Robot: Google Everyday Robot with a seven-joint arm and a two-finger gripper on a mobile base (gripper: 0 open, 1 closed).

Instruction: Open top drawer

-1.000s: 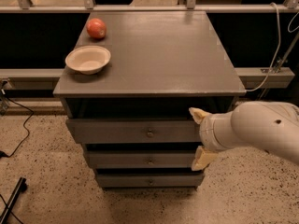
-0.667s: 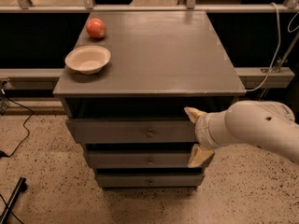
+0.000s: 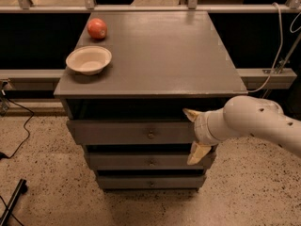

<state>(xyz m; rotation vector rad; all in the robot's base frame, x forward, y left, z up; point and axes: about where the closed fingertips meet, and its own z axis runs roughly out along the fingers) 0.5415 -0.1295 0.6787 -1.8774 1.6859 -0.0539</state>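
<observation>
The top drawer (image 3: pixel 117 132) is a grey wooden drawer under the cabinet's top, with a small round brass knob (image 3: pixel 151 134) mid-front. It stands slightly out, with a dark gap above it. My gripper (image 3: pixel 194 133) is in front of the drawer's right end, to the right of the knob. It is open, with one cream fingertip (image 3: pixel 190 113) at the drawer's upper edge and the other below its lower edge. My white arm (image 3: pixel 254 121) comes in from the right.
Two shorter grey drawers (image 3: pixel 141 161) (image 3: pixel 150 181) sit below. On the grey cabinet top (image 3: pixel 164 51) stand a cream bowl (image 3: pixel 89 60) and a red apple (image 3: pixel 97 28) at the back left. A black cable (image 3: pixel 19 135) lies on the speckled floor at the left.
My gripper and arm have moved a little to the left along the top drawer's front, toward the knob. The drawers, bowl and apple have not moved.
</observation>
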